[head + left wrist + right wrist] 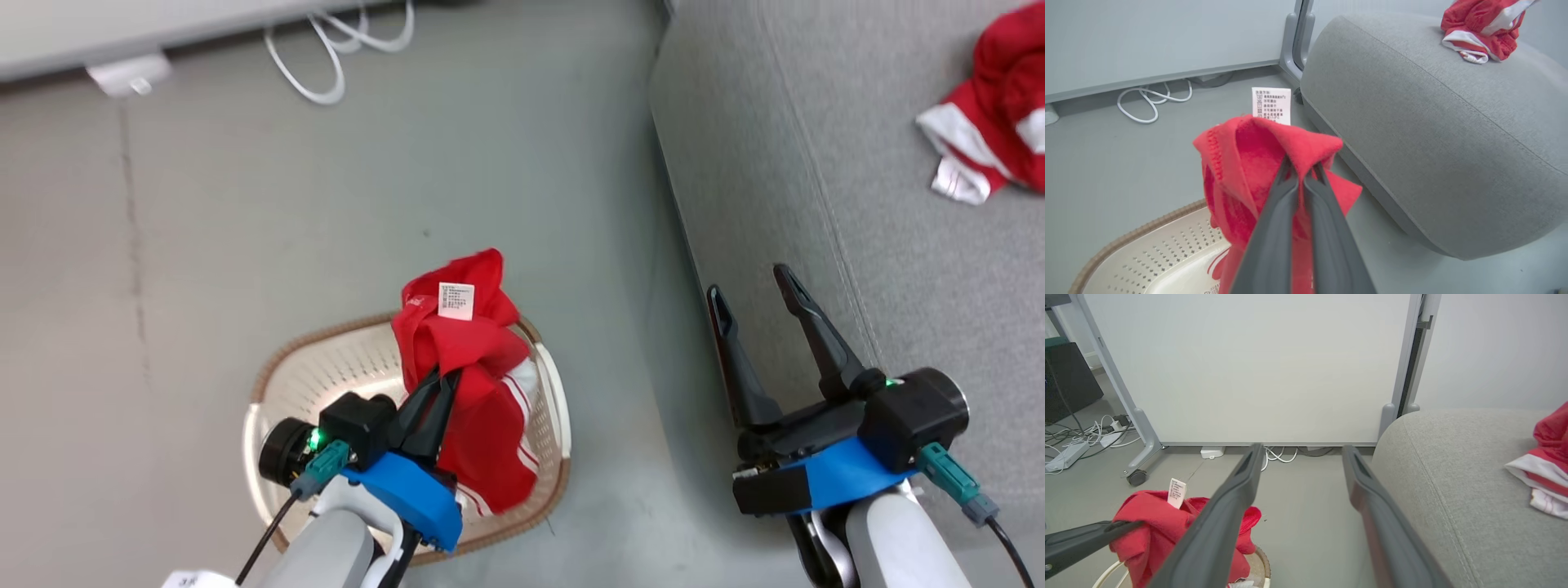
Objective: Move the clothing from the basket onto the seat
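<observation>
Head view shows one red garment [478, 384] hanging over the right half of the basket [343, 359], a white care label [455, 300] at its top. The left gripper [441, 380] holds it, jaws closed tight on a fold of the cloth. A second red garment [996, 122] lies crumpled on the seat [898, 286], well apart from the basket. The right gripper [747, 282] hovers beside the seat's front edge, its jaws spread wide and empty. On the grey floor [408, 163] beyond, a white cable [326, 57] lies looped
</observation>
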`<state>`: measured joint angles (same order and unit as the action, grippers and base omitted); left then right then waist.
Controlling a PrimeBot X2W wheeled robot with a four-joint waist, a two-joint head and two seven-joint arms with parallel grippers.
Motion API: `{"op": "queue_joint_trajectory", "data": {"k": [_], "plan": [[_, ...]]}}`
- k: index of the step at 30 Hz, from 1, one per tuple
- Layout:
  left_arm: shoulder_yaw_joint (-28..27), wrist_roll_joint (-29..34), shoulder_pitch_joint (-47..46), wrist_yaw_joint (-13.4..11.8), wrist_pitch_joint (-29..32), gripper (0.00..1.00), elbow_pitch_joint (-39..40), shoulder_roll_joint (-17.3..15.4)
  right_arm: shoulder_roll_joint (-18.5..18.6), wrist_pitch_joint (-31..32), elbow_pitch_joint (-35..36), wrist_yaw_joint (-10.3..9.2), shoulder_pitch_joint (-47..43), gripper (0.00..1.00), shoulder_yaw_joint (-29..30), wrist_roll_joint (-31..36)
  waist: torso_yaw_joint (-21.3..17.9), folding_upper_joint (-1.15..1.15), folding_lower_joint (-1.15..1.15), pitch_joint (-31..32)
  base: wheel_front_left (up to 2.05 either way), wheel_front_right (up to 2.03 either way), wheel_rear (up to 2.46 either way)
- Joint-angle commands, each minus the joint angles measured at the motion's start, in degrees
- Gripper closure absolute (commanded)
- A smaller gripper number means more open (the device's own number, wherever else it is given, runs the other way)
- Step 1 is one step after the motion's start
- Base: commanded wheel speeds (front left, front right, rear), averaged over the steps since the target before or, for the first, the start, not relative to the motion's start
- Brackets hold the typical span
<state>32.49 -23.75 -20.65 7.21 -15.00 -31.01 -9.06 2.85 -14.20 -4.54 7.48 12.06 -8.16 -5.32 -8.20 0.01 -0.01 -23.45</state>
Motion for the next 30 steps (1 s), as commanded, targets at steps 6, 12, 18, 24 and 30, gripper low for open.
{"op": "queue_joint_trajectory", "data": {"k": [6, 12, 18, 24, 30], "plan": [[-0.9, -0.4, 4.1, 0.4, -0.3, 1.00, 5.9, -0.5, 0.1, 1.3, -0.1, 0.03, -3.6, 0.00, 0.7, 0.4, 5.1, -0.01, 0.01, 10.8, 0.00, 0.00, 0.00], [-0.3, 0.0, 5.1, 0.4, -0.3, 1.00, 8.7, -0.6, 0.1, 2.2, 0.1, 0.03, -5.7, 0.00, 0.3, 0.0, 6.6, -0.01, 0.01, 14.9, 0.00, 0.00, 0.00], [2.2, -0.6, 1.4, 0.4, -0.3, 1.00, 8.7, -0.5, 0.1, 3.0, -0.1, 0.03, -7.5, 0.00, 0.7, 0.0, 8.0, -0.01, 0.01, 18.1, 0.00, 0.00, 0.00], [5.5, -1.8, -3.6, 0.4, -0.3, 1.00, 7.1, -0.5, 0.1, 3.5, -0.3, 0.03, -8.6, 0.00, 0.6, -0.6, 9.0, -0.01, 0.01, 19.9, 0.00, 0.00, 0.00], [9.1, -4.2, -9.5, 0.3, 0.4, 1.00, 4.2, -0.3, 0.1, 3.9, -1.0, 0.03, -9.3, 0.00, -0.3, -1.4, 9.5, -0.01, 0.01, 21.2, 0.00, 0.00, 0.00]]}}
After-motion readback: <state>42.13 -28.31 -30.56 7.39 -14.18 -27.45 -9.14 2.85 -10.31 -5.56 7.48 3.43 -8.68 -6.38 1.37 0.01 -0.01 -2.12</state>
